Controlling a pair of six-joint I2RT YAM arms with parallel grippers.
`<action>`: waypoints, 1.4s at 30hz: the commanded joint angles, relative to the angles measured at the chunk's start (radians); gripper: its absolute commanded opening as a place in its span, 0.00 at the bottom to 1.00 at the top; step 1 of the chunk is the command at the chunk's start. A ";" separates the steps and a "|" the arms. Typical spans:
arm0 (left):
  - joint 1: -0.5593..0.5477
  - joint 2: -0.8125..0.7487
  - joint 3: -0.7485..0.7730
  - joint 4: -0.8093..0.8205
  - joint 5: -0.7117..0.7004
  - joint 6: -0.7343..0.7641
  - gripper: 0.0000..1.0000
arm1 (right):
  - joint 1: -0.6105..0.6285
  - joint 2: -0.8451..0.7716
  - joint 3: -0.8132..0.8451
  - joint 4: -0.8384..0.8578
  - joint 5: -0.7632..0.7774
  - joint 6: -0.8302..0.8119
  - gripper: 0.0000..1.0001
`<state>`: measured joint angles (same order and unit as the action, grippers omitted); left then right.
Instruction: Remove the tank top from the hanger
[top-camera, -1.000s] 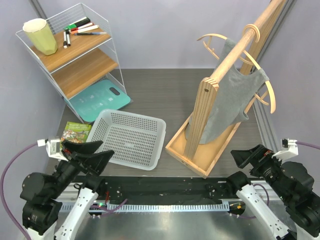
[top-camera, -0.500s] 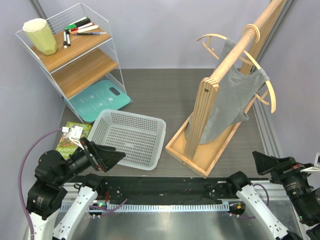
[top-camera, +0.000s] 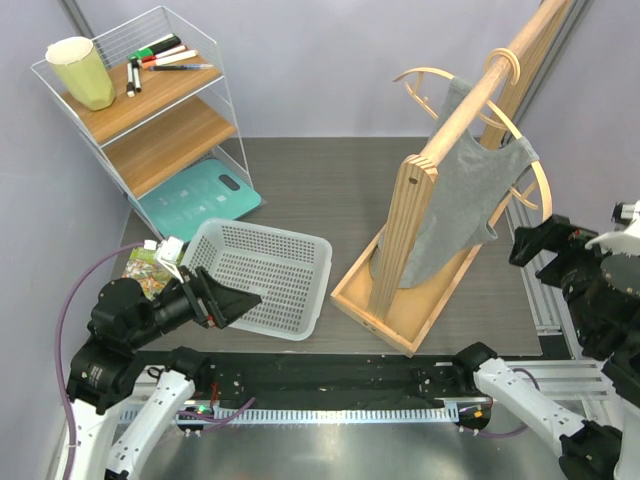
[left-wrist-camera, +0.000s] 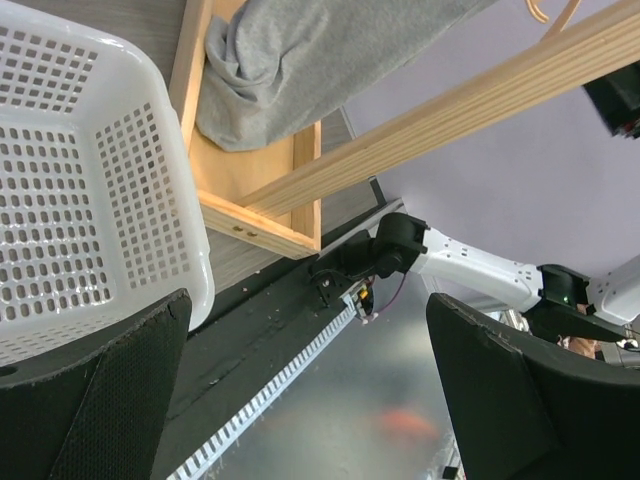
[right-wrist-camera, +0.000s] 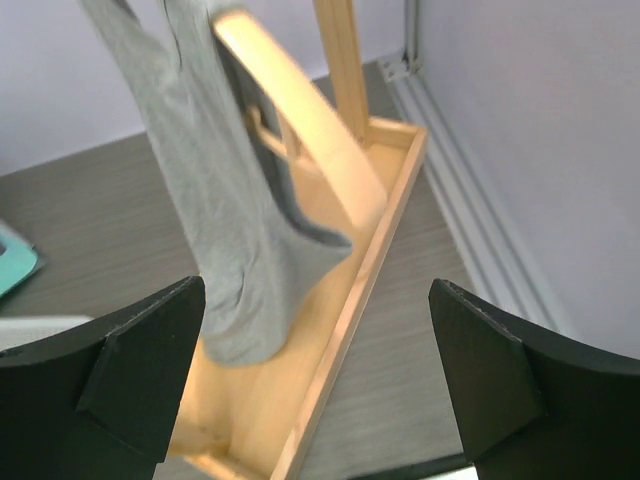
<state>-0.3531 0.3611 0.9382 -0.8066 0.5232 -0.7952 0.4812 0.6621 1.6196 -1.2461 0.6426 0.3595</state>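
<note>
Tank top (top-camera: 455, 205) hung on its hanger (right-wrist-camera: 300, 115) from the rail (top-camera: 470, 102), hem reaching the wooden tray (top-camera: 370, 318). Left tool (top-camera: 238, 299), fingers apart, was near the basket (top-camera: 270, 232). Right tool (top-camera: 530, 245), fingers apart, faced the garment, gripping nothing.

Back left, by the wall: wire shelf (top-camera: 170, 140) with two wooden boards, yellow-green cup (top-camera: 80, 72) and markers (top-camera: 160, 52) on the top one. At its foot, teal cutting board. Nearer, just beside: white perforated basket (top-camera: 268, 262), with what may be a green book (top-camera: 143, 262) at its left corner, partly hidden. Right: slanting wooden rail (top-camera: 470, 100) above an open wooden tray (top-camera: 420, 300).
</note>
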 joint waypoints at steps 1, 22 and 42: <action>0.003 0.024 -0.004 0.046 0.055 -0.006 1.00 | 0.020 0.141 0.126 0.085 0.166 -0.163 1.00; 0.003 0.048 -0.047 0.092 0.149 -0.006 1.00 | 0.022 0.412 0.264 0.227 0.137 -0.447 0.96; 0.005 0.265 0.010 0.204 0.285 0.034 1.00 | -0.277 0.415 0.154 0.319 -0.303 -0.363 0.93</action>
<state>-0.3531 0.6003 0.8989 -0.6495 0.7383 -0.7925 0.2325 1.1122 1.8027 -0.9955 0.5171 -0.0341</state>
